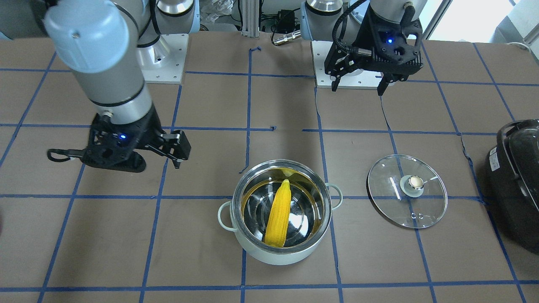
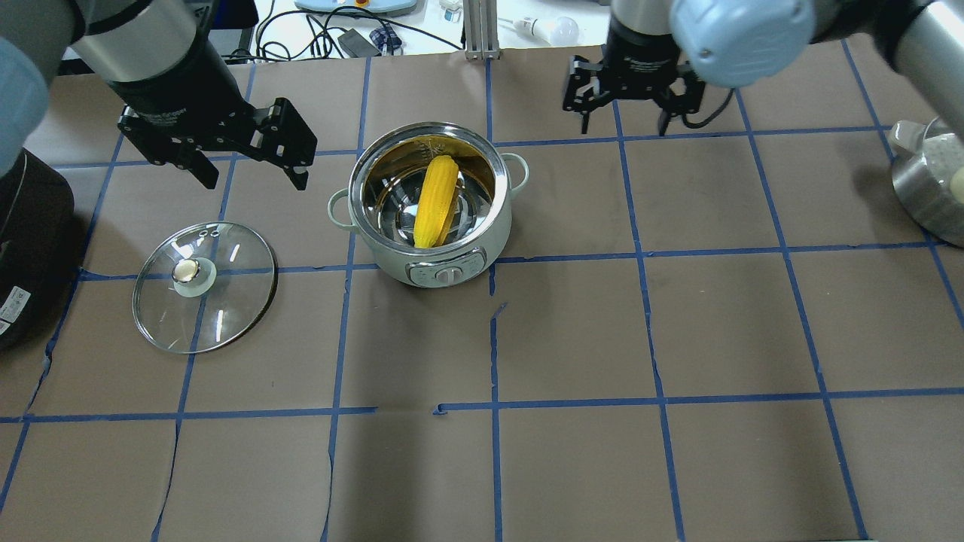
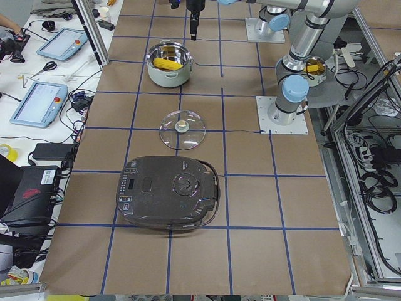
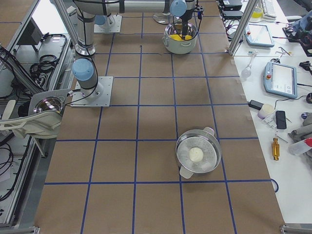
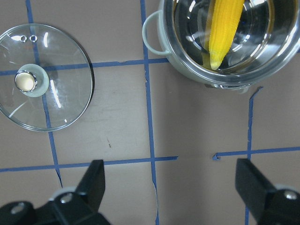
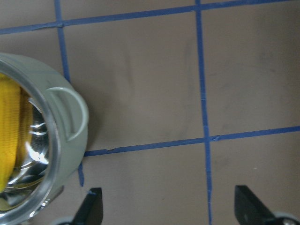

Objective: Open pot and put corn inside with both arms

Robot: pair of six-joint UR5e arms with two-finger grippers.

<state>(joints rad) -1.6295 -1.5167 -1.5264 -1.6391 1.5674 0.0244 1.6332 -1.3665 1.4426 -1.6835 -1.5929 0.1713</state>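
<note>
The mint-green pot (image 1: 278,254) stands open at mid-table, also in the overhead view (image 2: 493,237). The yellow corn (image 1: 278,219) lies slanted inside it, seen from overhead (image 2: 435,202) and in the left wrist view (image 5: 224,28). The glass lid (image 1: 387,189) lies flat on the table beside the pot, knob up (image 2: 226,301). My left gripper (image 2: 252,179) hovers open and empty between lid and pot (image 1: 358,88) (image 5: 173,187). My right gripper (image 2: 623,124) is open and empty, above the table on the pot's other side (image 1: 158,162) (image 6: 168,206).
A bulky black appliance (image 1: 516,185) sits at the table's end past the lid (image 2: 22,248). A second steel pot (image 2: 930,188) with a pale item inside stands at the opposite end (image 4: 181,146). Blue tape lines grid the brown table.
</note>
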